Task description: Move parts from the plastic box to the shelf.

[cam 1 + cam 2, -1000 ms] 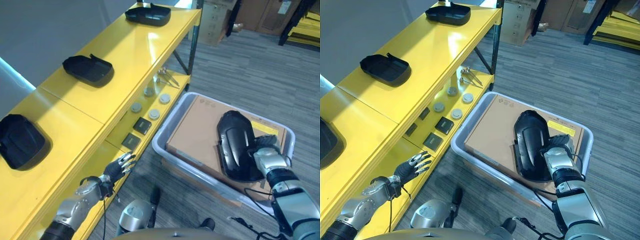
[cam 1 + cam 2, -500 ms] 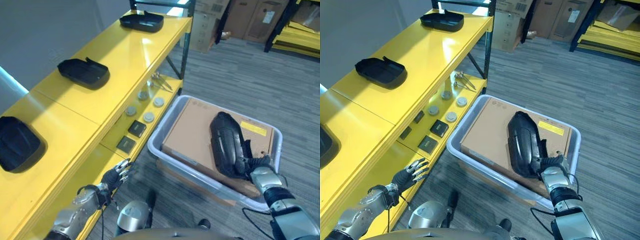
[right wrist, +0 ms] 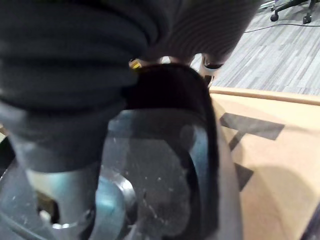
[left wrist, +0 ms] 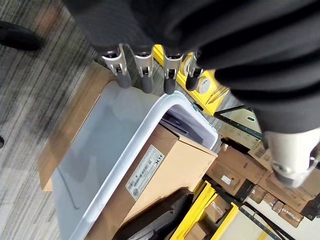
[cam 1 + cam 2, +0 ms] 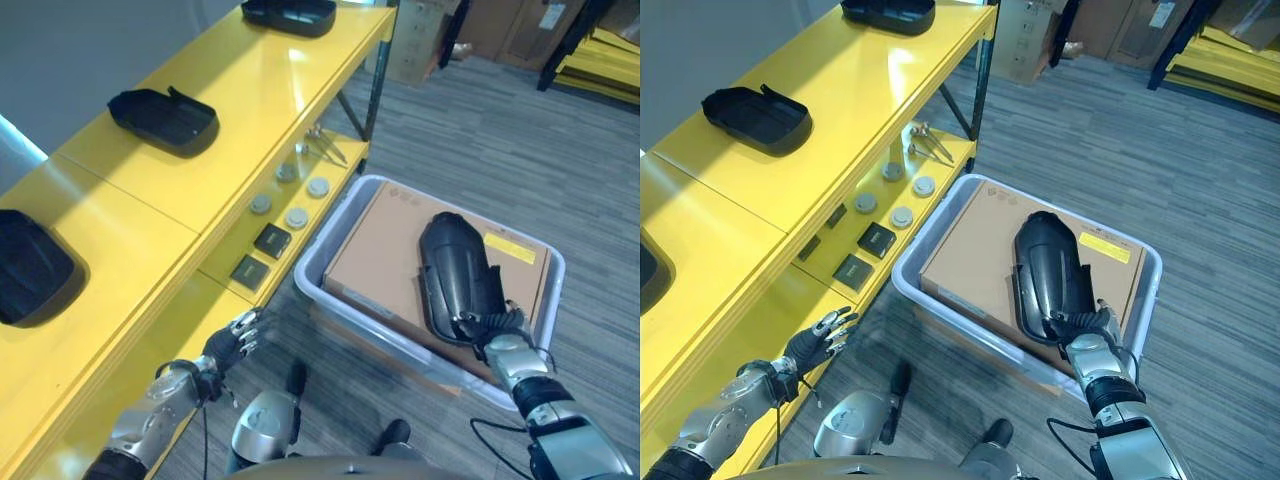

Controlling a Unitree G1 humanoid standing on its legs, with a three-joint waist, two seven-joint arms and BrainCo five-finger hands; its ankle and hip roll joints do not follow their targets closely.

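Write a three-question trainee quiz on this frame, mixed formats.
1. True or false: the black part lies on the cardboard box inside the plastic box.
2. Which hand is at the black part? A) left hand B) right hand
3. Fill in: the black trays sit on the ____ level of the yellow shelf.

Key: 1 true; 2 B; 3 top.
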